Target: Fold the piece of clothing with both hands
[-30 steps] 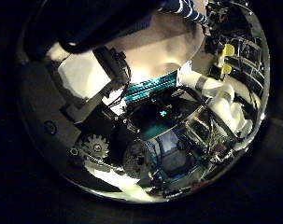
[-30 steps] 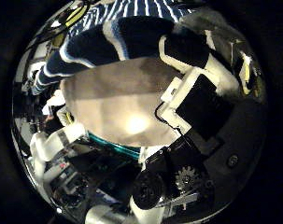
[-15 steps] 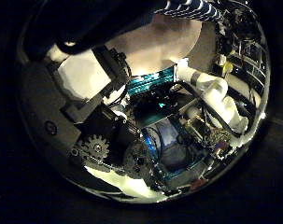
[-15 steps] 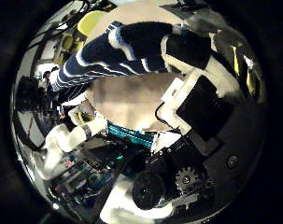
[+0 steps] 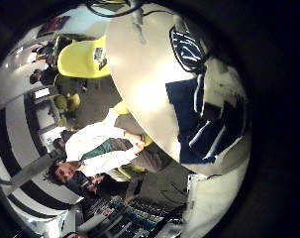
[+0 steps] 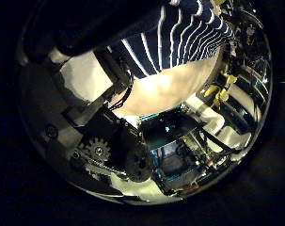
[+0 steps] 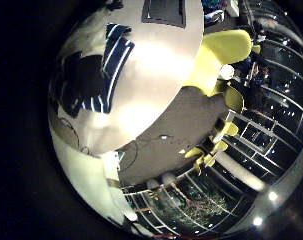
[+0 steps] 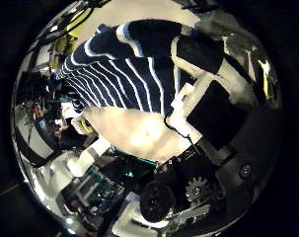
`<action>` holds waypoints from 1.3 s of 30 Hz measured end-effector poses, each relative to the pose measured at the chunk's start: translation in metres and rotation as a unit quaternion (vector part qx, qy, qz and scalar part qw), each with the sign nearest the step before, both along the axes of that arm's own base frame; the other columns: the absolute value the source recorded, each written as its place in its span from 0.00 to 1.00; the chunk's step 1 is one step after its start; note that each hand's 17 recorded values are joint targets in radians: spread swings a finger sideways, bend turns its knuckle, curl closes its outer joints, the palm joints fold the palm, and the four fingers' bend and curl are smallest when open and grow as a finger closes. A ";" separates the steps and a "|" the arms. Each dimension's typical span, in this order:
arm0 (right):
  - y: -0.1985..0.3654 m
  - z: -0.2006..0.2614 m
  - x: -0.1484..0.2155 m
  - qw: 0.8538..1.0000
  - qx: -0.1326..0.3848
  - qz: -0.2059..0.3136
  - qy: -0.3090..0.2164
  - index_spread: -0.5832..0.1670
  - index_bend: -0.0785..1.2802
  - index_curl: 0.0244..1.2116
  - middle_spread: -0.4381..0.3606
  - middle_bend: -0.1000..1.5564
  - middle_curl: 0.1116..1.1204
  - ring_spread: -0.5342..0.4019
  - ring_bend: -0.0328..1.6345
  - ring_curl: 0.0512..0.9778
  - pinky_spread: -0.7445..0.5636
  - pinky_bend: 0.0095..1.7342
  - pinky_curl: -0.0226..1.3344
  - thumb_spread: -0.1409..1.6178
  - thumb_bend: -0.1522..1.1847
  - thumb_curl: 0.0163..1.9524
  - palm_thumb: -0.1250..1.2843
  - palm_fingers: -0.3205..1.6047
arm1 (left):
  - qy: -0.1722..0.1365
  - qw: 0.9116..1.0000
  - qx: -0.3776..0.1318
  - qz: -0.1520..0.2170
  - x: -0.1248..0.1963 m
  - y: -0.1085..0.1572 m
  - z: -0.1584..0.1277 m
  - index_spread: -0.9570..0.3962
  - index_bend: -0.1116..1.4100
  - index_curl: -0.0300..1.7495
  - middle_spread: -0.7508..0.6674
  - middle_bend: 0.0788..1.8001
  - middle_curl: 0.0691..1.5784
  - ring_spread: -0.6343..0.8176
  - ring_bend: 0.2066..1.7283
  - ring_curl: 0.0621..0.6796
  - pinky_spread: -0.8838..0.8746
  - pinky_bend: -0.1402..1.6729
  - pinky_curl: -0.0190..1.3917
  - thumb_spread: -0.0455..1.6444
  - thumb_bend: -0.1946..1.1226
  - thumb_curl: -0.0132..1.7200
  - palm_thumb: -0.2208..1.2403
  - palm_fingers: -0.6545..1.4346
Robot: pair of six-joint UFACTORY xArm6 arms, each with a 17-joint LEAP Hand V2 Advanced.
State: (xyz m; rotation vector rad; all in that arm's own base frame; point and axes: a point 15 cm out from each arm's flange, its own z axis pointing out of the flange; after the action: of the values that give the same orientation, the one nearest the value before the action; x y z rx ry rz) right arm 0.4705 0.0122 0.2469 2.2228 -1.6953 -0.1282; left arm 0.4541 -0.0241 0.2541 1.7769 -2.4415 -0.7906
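Observation:
The striped garment [image 6: 180, 42] fills much of the left thumb side palm view, close to the palm and beside my left hand's [image 6: 90, 104] curled fingers [image 6: 109, 71], above the pale table [image 6: 170, 89]. In the right thumb side palm view the striped garment [image 8: 129, 69] spreads out from under my right hand's [image 8: 213, 114] fingers [image 8: 203, 49], which are curled on its edge. In the right little finger side palm view the garment [image 7: 106, 60] lies partly on the table [image 7: 166, 95]. In the left little finger side palm view it [image 5: 189, 45] lies near the table's [image 5: 140, 89] edge.
Yellow-looking chairs [image 7: 216, 55] stand past the table's edge; one also shows in the left little finger side palm view [image 5: 80, 55]. A dark flat object [image 7: 166, 10] lies at the table's far side. Floor [image 7: 181, 120] lies beyond the table edge.
In both thumb side palm views the striped garment has come much further into the picture and now covers more of the table beside the fingers. Both cameras have shifted.

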 end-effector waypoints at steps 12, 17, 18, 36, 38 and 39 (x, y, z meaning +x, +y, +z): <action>-0.007 -0.048 0.070 1.000 -0.006 -0.014 -0.019 0.26 0.35 0.69 0.24 0.59 0.65 0.30 0.81 0.78 0.35 0.65 0.70 0.77 0.08 0.25 0.62 0.16 | -0.053 0.998 0.010 0.028 0.072 0.008 -0.024 0.43 0.12 0.65 0.30 0.10 0.54 0.21 0.63 0.68 0.20 0.72 0.46 0.67 0.11 0.25 0.51 0.31; -0.025 -0.034 0.087 0.998 0.005 -0.026 -0.058 0.20 0.27 0.51 0.33 0.39 0.46 0.48 0.57 0.57 0.61 0.52 0.59 0.76 0.08 0.22 0.53 0.09 | -0.106 0.993 -0.009 0.047 0.097 0.014 -0.010 0.57 0.14 0.53 0.49 0.08 0.46 0.32 0.57 0.60 0.31 0.63 0.43 0.67 0.12 0.23 0.46 0.28; -0.028 -0.028 0.088 0.998 0.006 -0.029 -0.064 0.20 0.25 0.49 0.36 0.37 0.44 0.52 0.54 0.54 0.66 0.50 0.57 0.76 0.08 0.22 0.52 0.10 | -0.111 0.993 -0.012 0.049 0.099 0.015 -0.006 0.59 0.15 0.50 0.51 0.08 0.44 0.34 0.56 0.59 0.34 0.61 0.42 0.67 0.12 0.23 0.46 0.28; -0.091 -0.012 0.025 0.994 0.061 -0.081 -0.037 0.31 0.16 0.29 0.50 0.29 0.30 0.66 0.43 0.35 0.91 0.35 0.39 0.74 0.09 0.15 0.29 0.23 | -0.010 0.997 -0.070 0.034 -0.032 -0.005 -0.009 0.72 0.18 0.31 0.65 0.07 0.30 0.49 0.42 0.42 0.57 0.44 0.33 0.67 0.13 0.20 0.45 0.34; -0.089 -0.028 0.015 0.994 0.065 -0.085 -0.017 0.32 0.16 0.28 0.52 0.28 0.29 0.68 0.43 0.35 0.92 0.36 0.38 0.74 0.09 0.15 0.28 0.22 | 0.005 0.997 -0.075 0.034 -0.044 -0.007 -0.017 0.72 0.18 0.30 0.66 0.07 0.29 0.50 0.41 0.41 0.57 0.44 0.32 0.67 0.13 0.19 0.45 0.34; -0.089 -0.034 0.011 0.994 0.067 -0.086 -0.009 0.34 0.16 0.27 0.53 0.28 0.29 0.70 0.42 0.34 0.93 0.37 0.38 0.73 0.09 0.15 0.27 0.22 | 0.010 0.996 -0.077 0.035 -0.048 -0.008 -0.020 0.72 0.18 0.29 0.66 0.07 0.29 0.50 0.41 0.41 0.57 0.43 0.32 0.68 0.13 0.19 0.45 0.34</action>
State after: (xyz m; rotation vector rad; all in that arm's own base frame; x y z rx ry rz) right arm 0.4816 -0.0765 0.2124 2.1722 -1.9393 -0.2722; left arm 0.4061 -0.0321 0.2342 1.7793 -2.3417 -0.5949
